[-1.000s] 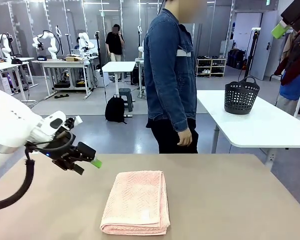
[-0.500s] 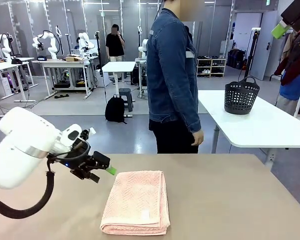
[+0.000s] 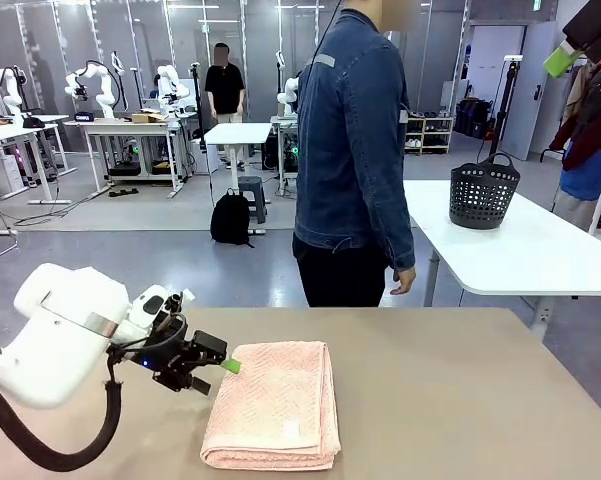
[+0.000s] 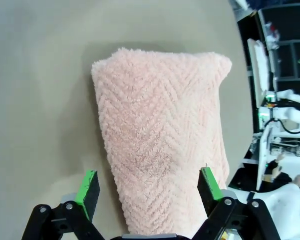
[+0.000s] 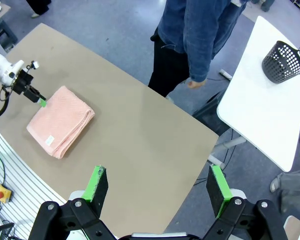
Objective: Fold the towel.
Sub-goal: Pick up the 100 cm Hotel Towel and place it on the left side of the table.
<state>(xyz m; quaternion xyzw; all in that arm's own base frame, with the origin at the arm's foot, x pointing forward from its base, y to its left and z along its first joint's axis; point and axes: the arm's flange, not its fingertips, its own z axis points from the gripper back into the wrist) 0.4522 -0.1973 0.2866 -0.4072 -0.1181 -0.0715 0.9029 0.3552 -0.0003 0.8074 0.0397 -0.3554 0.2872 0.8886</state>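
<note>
The towel (image 3: 273,402) lies folded into a thick pink rectangle on the tan bench (image 3: 460,400), right in front of the left gripper (image 3: 220,362). That gripper sits low over the bench at the towel's far left corner, its green pads at the cloth's edge; whether they touch it I cannot tell. In the left wrist view the gripper (image 4: 150,187) has its fingers spread wide apart, the left one over bare bench beside the towel, the right one over the cloth, with nothing clamped between them.

The right gripper (image 5: 157,187) hangs high above the bench (image 5: 140,135), its fingers also wide apart and empty. The towel (image 5: 60,120) lies far below it, well off to one side. A person (image 3: 355,160) in a denim jacket stands at the far edge of the bench. Behind, on a white table (image 3: 540,255), stands a dark basket (image 3: 483,192).
</note>
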